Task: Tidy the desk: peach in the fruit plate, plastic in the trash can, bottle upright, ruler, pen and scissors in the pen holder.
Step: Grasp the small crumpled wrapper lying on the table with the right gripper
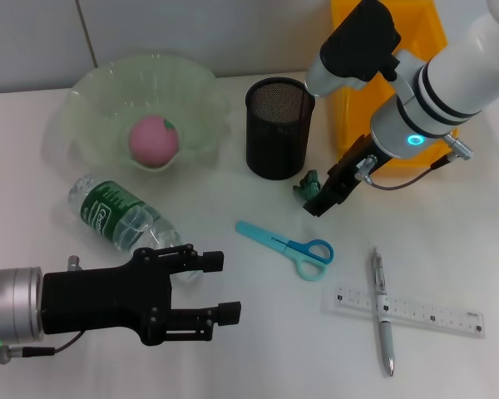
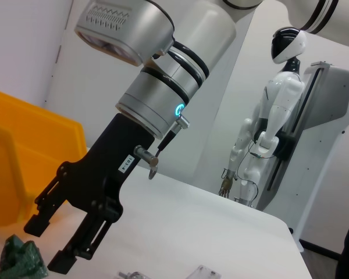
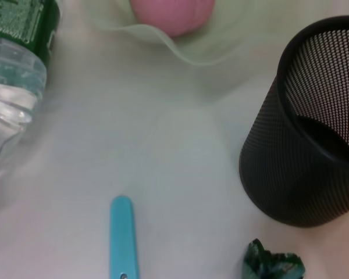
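Left gripper (image 1: 206, 289): nearest the head camera, low over the desk (image 1: 233, 357) at its near left, black fingers spread apart and holding nothing, tips just beside the neck end of the bottle. Bottle (image 1: 121, 218): clear with green label, lying on its side between the left gripper and the fruit plate. Fruit plate (image 1: 201, 83): pale-green scalloped bowl at far left, with the peach (image 1: 153, 140) resting inside it. Pen holder (image 1: 279, 127): black mesh cup, upright, right of the plate; nothing can be made out inside it in the right wrist view. Plastic (image 1: 307, 186): small crumpled green scrap on the desk just in front of the holder. Right gripper (image 1: 324, 197): angled down, fingers parted and unloaded, tips right at the scrap; whether they touch it cannot be told. Trash can (image 1: 349, 100): yellow bin behind the right arm. Scissors (image 1: 289, 246): blue, flat at centre, blade cover pointing left. Pen (image 1: 382, 309): lying across the clear ruler (image 1: 432, 316) at the near right.
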`<state>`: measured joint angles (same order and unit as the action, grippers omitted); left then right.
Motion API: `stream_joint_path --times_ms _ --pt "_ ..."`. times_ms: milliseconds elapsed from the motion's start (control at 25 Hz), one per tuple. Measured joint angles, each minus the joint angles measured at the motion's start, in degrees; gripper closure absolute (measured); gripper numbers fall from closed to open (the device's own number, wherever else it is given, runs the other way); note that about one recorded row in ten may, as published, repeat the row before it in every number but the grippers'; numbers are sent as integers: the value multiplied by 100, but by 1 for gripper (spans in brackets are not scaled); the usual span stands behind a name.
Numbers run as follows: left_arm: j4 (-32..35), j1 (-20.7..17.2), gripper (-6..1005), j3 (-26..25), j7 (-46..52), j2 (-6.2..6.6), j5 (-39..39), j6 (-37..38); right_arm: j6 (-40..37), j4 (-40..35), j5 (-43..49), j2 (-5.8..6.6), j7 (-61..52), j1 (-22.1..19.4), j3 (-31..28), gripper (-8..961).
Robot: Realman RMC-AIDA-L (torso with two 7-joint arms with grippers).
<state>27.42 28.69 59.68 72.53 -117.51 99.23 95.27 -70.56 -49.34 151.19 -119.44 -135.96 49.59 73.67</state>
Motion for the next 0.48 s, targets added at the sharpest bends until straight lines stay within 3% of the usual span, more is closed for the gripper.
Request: stream_joint_path --times_ms 480 --pt "-8 32 198 0 15 0 0 -1 403 233 -167 0 16 6 369 204"
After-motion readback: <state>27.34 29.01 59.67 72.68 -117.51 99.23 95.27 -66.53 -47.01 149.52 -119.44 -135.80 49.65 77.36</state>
